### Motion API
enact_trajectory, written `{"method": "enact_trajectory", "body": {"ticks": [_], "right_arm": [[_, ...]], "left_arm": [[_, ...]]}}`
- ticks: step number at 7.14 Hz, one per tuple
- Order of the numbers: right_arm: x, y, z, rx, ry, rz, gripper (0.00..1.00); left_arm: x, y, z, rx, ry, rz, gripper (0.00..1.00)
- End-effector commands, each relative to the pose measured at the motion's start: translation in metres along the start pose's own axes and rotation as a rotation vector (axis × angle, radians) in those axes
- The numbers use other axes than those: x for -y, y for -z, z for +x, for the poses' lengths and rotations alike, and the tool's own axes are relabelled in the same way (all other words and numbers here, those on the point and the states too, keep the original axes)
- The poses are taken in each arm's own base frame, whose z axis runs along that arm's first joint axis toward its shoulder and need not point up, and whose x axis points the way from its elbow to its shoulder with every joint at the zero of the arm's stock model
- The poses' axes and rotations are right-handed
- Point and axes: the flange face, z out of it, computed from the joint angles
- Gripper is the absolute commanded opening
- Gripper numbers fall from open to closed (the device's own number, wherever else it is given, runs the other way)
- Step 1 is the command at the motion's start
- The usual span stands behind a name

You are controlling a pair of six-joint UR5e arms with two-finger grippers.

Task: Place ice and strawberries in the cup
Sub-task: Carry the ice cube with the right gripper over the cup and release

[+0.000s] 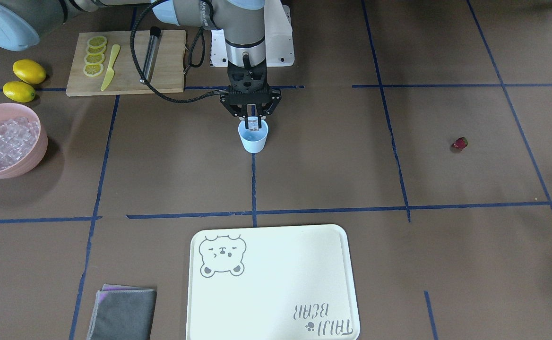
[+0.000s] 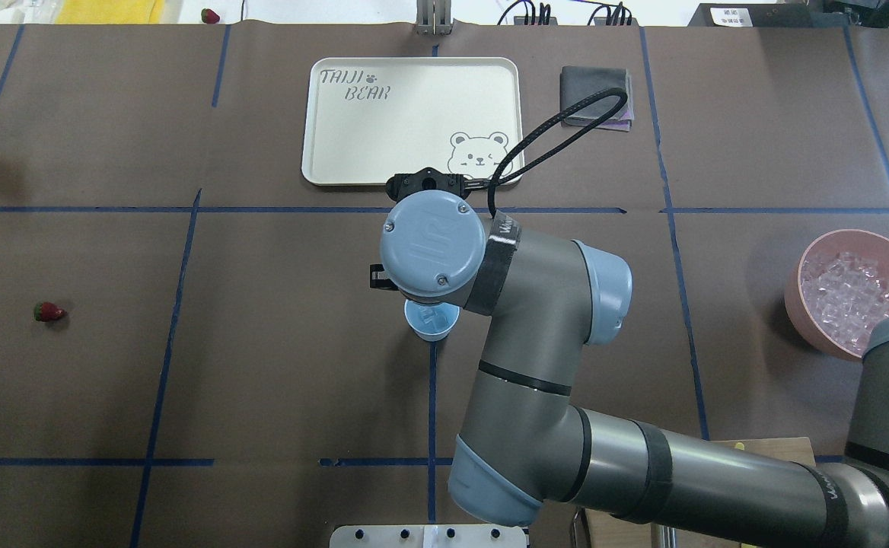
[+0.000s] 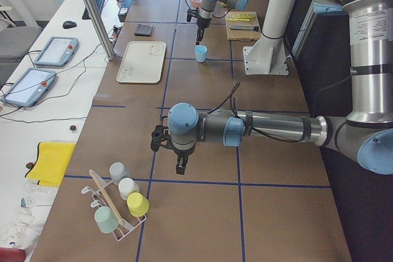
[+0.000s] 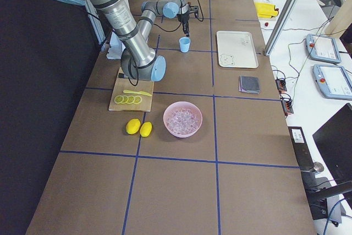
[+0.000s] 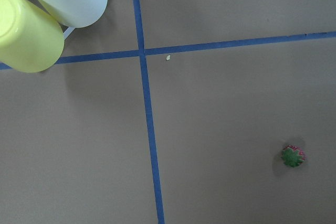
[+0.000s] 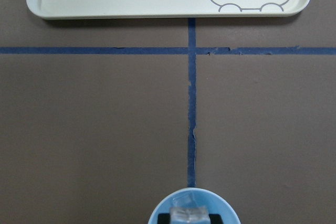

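Blocking the cup (image 2: 426, 324) overhead, right arm (image 2: 536, 304), fingers (image 1: 248, 117) pinching ice (image 6: 189, 215).

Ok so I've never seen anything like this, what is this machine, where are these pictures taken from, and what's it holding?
It's two robot arms at a table. Four fixed cameras watch from the front, overhead and both ends; two more sit on the wrists. The right end effector grips an ice cube over a pale blue cup. Nearby lie a pink bowl of ice, lemons, a cutting board, a tray and strawberries. The left end effector hangs farther along; I can't tell if it's open.
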Motion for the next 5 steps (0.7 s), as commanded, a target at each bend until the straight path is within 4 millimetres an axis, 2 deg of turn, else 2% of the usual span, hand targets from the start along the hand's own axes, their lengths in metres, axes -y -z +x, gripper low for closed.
{"method": "enact_trajectory", "body": {"ticks": [1,2,3,5], "right_arm": [[-0.0055,-0.0078,0.0017,-0.017,0.002,-0.004,0.16],[-0.0062,-0.0108,0.0046,-0.023,0.002,-0.006,0.23],[-0.0079,-0.0146,0.0092,-0.031,0.002,-0.005,0.99],[-0.009,-0.0163,0.0103,-0.035,0.005,-0.004,0.99]], "left_arm": [[0.0,-0.0003,-0.0002,0.0,0.0,0.0,1.0],[-0.0001,-0.0004,-0.0003,0.0,0.001,-0.001,1.0],[0.0002,0.0002,0.0004,0.0,-0.002,0.001,1.0],[0.0001,0.0001,0.0003,0.0,-0.002,0.0,1.0]]}}
